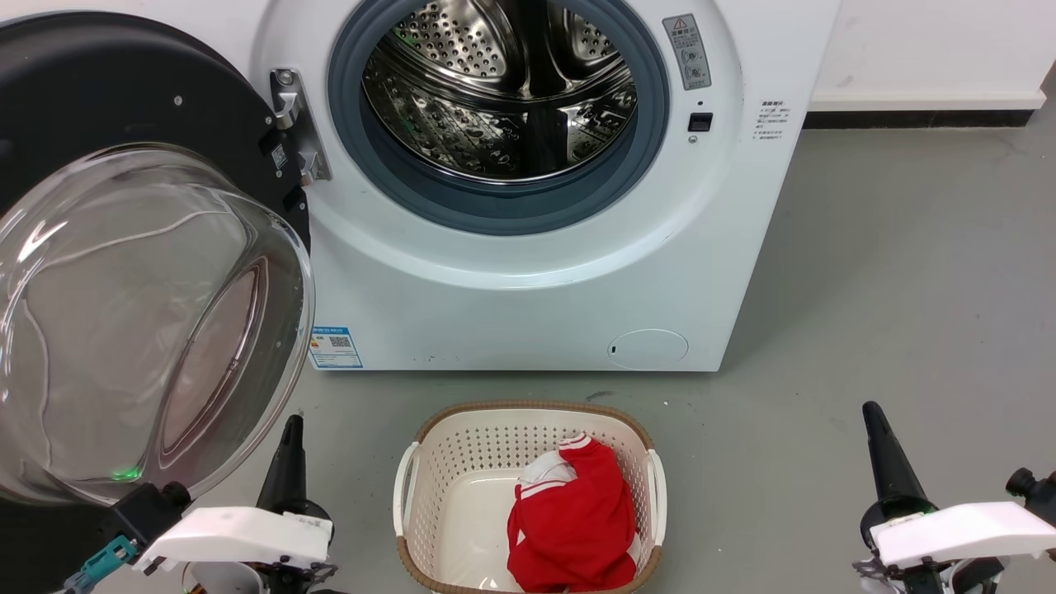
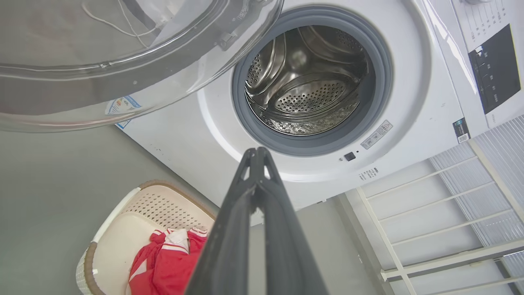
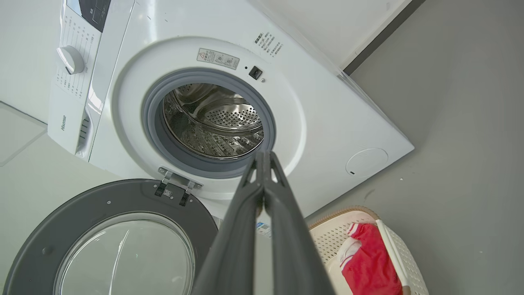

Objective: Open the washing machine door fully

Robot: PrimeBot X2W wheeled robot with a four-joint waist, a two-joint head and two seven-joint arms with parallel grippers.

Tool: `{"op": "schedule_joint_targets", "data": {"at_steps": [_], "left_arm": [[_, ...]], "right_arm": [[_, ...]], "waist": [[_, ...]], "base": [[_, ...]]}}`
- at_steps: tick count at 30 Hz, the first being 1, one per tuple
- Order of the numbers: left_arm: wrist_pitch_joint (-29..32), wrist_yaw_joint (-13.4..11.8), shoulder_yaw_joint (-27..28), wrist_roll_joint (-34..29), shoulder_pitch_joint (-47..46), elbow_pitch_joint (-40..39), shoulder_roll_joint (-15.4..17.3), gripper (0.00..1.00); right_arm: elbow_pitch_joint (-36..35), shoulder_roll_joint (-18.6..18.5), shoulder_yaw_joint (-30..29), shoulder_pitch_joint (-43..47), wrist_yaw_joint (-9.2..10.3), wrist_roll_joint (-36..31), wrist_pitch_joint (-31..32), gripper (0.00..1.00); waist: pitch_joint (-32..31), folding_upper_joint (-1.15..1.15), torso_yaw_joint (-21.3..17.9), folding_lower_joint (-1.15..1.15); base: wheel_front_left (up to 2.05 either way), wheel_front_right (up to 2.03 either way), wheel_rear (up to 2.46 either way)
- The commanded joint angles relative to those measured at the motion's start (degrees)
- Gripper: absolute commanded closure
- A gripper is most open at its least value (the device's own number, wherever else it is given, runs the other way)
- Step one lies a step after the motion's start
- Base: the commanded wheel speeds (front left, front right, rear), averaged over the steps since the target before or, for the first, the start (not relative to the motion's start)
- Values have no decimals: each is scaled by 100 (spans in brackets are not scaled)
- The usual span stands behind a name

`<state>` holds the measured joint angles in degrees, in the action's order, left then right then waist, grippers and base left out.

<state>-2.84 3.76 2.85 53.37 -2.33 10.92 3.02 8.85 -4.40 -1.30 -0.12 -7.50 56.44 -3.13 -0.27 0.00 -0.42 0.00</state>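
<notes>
Where the door sits: the washing machine door (image 1: 148, 313) hangs swung wide on its hinge (image 1: 297, 124), up and to the left of my left gripper (image 1: 292, 425), with its glass bulge close by that wrist. It is well apart from my right gripper (image 1: 874, 411).
Door make: round glossy black rim, clear bulging glass bowl, bright metal hinge.
Left gripper: fingers pressed together at the tips, empty.
Right gripper: the same, tips together, empty.
Drum: perforated steel drum (image 1: 503, 91) inside a smooth grey gasket (image 1: 495, 210), ahead of both grippers.
Basket: cream perforated plastic basket (image 1: 429, 462) with a brown woven rim, between my grippers, holding a red and white garment (image 1: 577, 520).
Right wrist view: I get part of the door's inner face, plus a round white dial (image 3: 70, 59).
Left wrist view: I get the bowl's underside and a dark control panel (image 2: 495, 69).
</notes>
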Motion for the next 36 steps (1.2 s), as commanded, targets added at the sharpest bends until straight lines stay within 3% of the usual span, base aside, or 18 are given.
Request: {"op": "schedule_joint_targets", "data": {"at_steps": [1,36], "left_arm": [[40,46,40,186,-140,-33,8,100],[576,246,241,2355,-322,172,-6,100]], "right_arm": [[-28,-40,-19,-183,0,195,26,100],[289,-29,-181,-443,1,2295,471,100]], "waist": [[1,0,1,0],[23,0,22,0]], "base": [[0,0,0],[0,0,0]]}}
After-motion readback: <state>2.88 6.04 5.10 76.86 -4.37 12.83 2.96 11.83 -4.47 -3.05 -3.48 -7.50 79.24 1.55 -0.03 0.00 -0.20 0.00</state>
